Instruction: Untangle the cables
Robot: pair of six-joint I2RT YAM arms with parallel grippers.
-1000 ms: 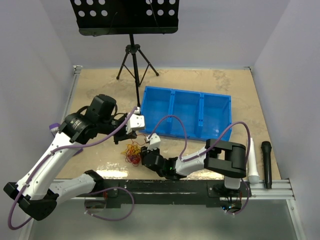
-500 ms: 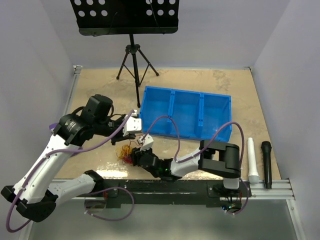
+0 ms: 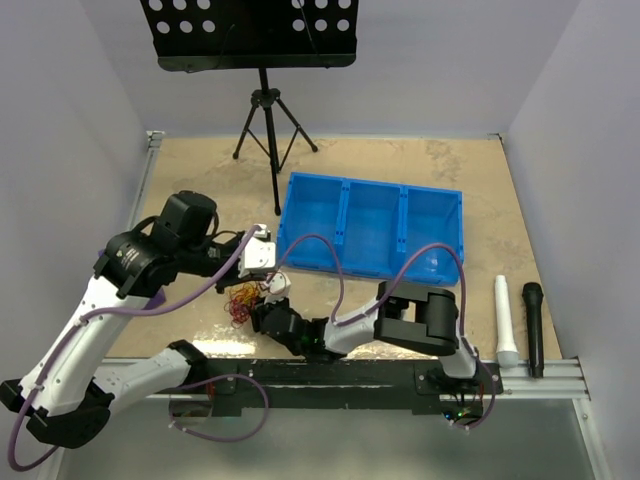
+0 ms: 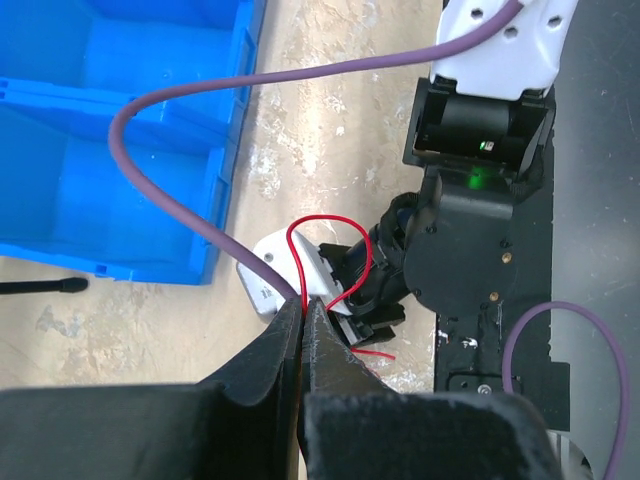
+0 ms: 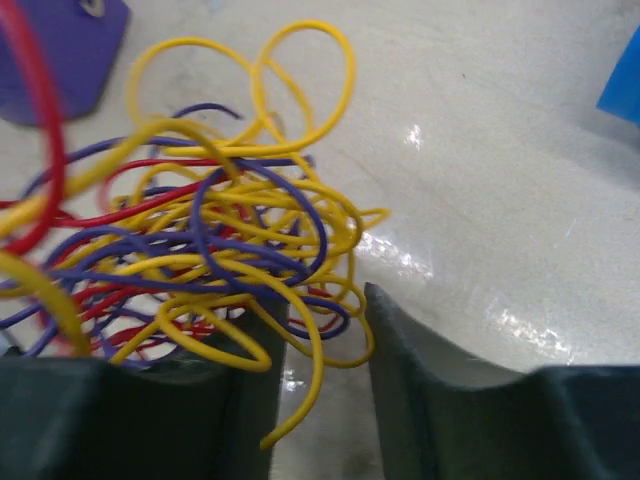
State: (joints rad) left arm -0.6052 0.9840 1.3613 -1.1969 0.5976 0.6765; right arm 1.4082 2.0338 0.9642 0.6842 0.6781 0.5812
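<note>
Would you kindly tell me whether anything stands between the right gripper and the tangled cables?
Nothing visible does. The right gripper sits open at the edge of the cables, with one yellow strand lying between its fingers.

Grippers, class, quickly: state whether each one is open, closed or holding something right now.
Left gripper: closed, pinching a thin red wire.
Right gripper: open, at the tangle of thin yellow, red and purple wires.
</note>
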